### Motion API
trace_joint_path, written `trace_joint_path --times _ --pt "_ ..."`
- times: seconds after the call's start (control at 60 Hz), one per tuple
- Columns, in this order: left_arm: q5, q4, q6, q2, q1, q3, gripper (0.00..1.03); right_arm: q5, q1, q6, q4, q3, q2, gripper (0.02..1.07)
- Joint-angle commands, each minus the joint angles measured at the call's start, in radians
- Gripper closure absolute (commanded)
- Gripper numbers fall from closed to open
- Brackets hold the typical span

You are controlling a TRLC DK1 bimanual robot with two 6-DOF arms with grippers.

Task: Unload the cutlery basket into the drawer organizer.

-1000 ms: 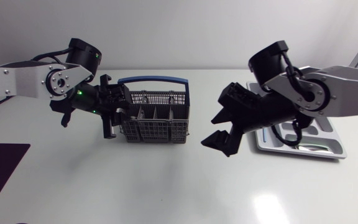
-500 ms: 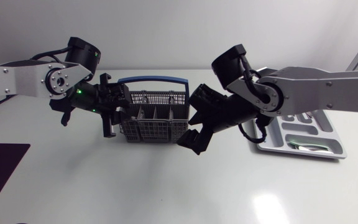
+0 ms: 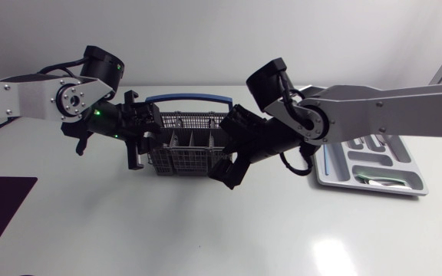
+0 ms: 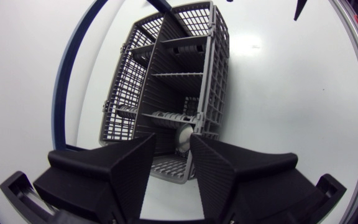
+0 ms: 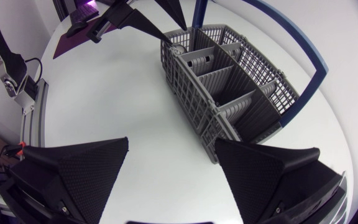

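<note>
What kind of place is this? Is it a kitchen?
Most likely a robot lab, not a kitchen: my left arm and right arm hang over a plain white table, where a cutlery basket and drawer organizer sit for practice.

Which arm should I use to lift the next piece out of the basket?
Right, probably: the right gripper is open at the end of the basket nearest the drawer organizer; the left gripper sits at the far end.

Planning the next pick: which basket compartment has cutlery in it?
The end compartment nearest the left gripper: a rounded metal piece shows inside it, while the other compartments look empty.
</note>
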Motion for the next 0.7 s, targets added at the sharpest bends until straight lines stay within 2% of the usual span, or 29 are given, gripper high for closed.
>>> trace_joint_path --times 0.0,0.683 --pt "0.008 -0.004 0.038 0.006 -0.001 -0.019 0.62 0.002 0.011 0.025 0.009 0.008 0.022 0.07" --pt "0.008 -0.004 0.039 -0.008 -0.009 -0.047 0.62 0.002 0.019 0.031 0.045 -0.020 0.031 0.07"
